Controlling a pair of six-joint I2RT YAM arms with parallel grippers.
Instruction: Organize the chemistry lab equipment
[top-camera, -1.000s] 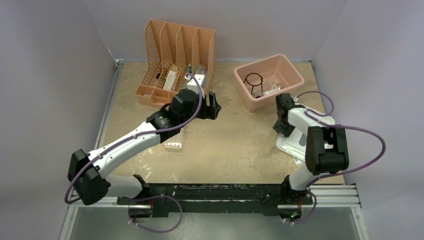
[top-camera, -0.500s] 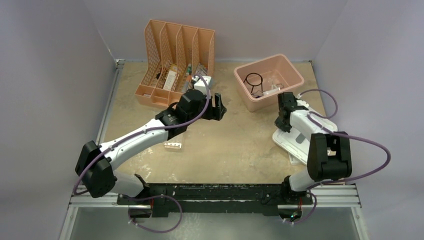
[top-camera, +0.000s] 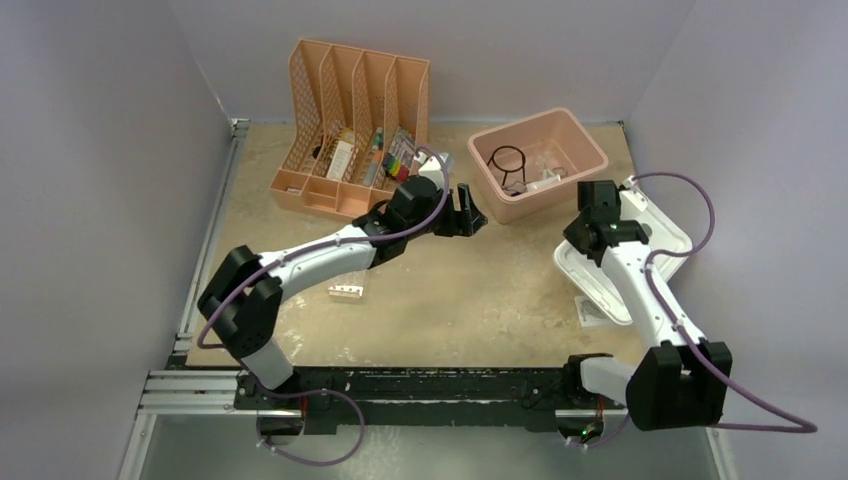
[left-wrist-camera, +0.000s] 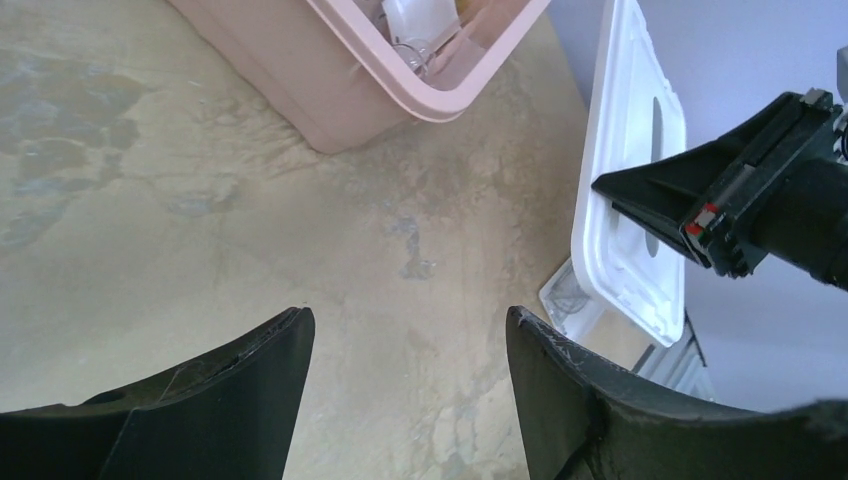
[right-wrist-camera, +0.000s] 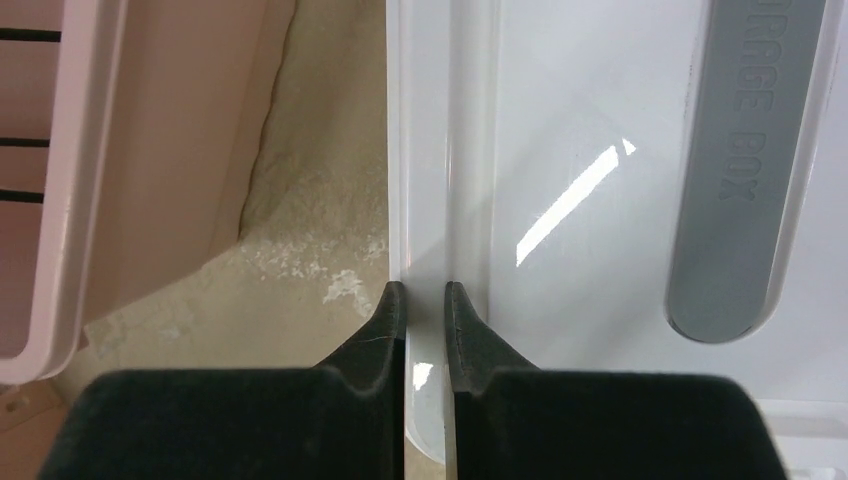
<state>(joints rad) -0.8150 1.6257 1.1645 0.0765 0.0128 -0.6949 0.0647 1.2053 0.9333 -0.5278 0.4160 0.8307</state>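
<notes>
My right gripper (right-wrist-camera: 425, 290) is shut on the rim of the white lid (right-wrist-camera: 580, 150), which it holds tilted off the table at the right (top-camera: 645, 235). Just left of it stands the pink tub (top-camera: 585, 150), holding the black wire ring (top-camera: 508, 160) and some clear and white pieces (left-wrist-camera: 415, 30). Left of the tub's near corner hovers my left gripper (top-camera: 468, 212), open with only bare table between its fingers (left-wrist-camera: 560, 370). A small white block (top-camera: 345, 292) lies on the table under my left arm.
The peach slotted organizer (top-camera: 350, 75) stands at the back left with several items in its slots. A flat clear piece (top-camera: 595, 310) lies by the lid's near corner. The metal rail (top-camera: 450, 385) runs along the near edge.
My left arm has swung right, from the organizer to beside the tub. My right gripper has shut on the lid's rim and raised it, shifting back and right.
</notes>
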